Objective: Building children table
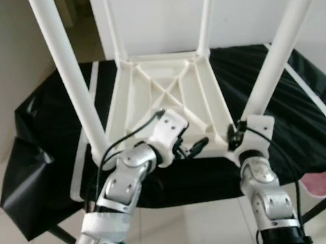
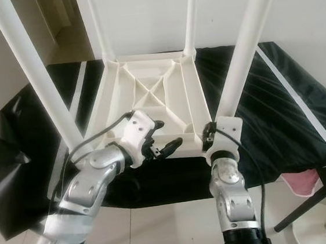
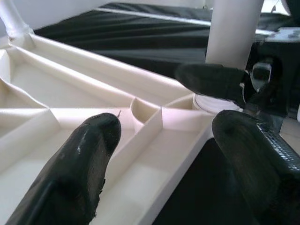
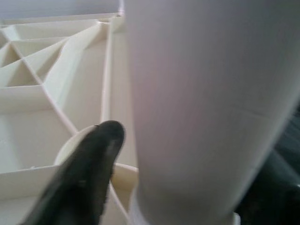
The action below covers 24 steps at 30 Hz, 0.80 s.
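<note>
upturned white plastic table top [image 1: 167,107] lying on a black-covered surface [image 1: 302,119], ribbed underside up, four white legs [image 1: 67,74] standing in the corner sockets. probably light and stiff, smooth enough to slip; best taken at the near rim or low on a leg by its socket, not on the thin ribs.

left gripper [image 1: 188,148] at the near rim, fingers [image 3: 89,154] spread wide and released, one over the ribbed underside, the other outside the edge, rim running between them, gripping nothing, contact not clear.

right gripper [image 1: 234,135] at the base of the near right leg [image 1: 280,45], leg sitting between its fingers [image 4: 89,164], one pad beside the socket ring; clenched or loose, cannot tell.
</note>
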{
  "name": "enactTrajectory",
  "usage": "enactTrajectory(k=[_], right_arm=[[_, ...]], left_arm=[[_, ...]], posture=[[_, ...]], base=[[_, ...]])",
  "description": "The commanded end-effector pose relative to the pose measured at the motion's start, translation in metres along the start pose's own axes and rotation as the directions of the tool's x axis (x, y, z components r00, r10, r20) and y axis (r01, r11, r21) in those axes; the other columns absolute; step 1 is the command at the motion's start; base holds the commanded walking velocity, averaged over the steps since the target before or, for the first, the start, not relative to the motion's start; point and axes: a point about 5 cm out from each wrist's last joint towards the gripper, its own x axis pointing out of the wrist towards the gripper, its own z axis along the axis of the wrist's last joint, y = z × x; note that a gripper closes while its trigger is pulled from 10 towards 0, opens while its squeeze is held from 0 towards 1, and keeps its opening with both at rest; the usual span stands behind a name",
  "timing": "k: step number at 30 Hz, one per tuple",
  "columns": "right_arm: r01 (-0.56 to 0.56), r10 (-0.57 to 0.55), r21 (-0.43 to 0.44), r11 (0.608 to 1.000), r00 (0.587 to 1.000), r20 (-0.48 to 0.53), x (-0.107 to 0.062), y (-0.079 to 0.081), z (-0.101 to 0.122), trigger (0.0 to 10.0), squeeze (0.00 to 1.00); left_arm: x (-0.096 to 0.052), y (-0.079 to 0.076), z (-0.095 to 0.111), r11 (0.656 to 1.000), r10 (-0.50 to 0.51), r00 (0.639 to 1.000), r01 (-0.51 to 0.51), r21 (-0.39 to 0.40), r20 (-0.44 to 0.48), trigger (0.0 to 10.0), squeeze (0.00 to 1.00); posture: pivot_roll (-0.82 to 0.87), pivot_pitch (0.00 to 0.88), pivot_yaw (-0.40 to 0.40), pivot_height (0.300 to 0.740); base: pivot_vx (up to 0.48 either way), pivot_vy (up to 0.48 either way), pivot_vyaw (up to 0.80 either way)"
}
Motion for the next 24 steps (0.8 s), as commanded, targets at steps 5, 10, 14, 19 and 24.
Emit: enactTrajectory(k=[5,10,14,19,24], right_arm=[[-0.087,0.085,0.020,0.996,0.995,0.060,0.005,-0.004,0.012,10.0,1.00],[-0.213,0.213,-0.007,0.977,0.975,0.068,0.004,-0.014,0.016,10.0,0.37],[-0.249,0.251,-0.035,0.968,0.965,0.071,0.004,-0.021,0.018,10.0,0.00],[-0.400,0.415,-0.165,0.902,0.907,0.070,0.003,-0.043,0.021,10.0,0.00],[-0.488,0.505,-0.206,0.848,0.862,0.035,0.004,-0.053,0.021,10.0,0.00]], left_arm=[[0.000,0.008,0.006,0.980,0.185,0.982,-0.186,0.076,0.026,10.0,0.00],[0.002,0.005,0.007,0.978,0.180,0.983,-0.183,0.097,0.034,10.0,0.00],[0.002,0.004,0.007,0.980,0.169,0.985,-0.171,0.097,0.036,10.0,0.00],[0.003,-0.004,0.009,0.989,0.095,0.994,-0.101,0.111,0.056,10.0,0.00],[0.002,-0.007,0.008,0.992,0.060,0.996,-0.066,0.107,0.058,10.0,0.00]], posture=[[-0.05,0.010,-0.026,0.740],[-0.05,0.007,-0.025,0.740],[-0.06,0.005,-0.025,0.740],[-0.06,0.000,-0.023,0.740],[-0.06,0.000,-0.020,0.740]], base=[[0.000,0.000,0.00],[0.000,0.000,0.00],[0.000,0.000,0.00],[0.000,0.000,0.00],[0.000,0.000,0.00]])
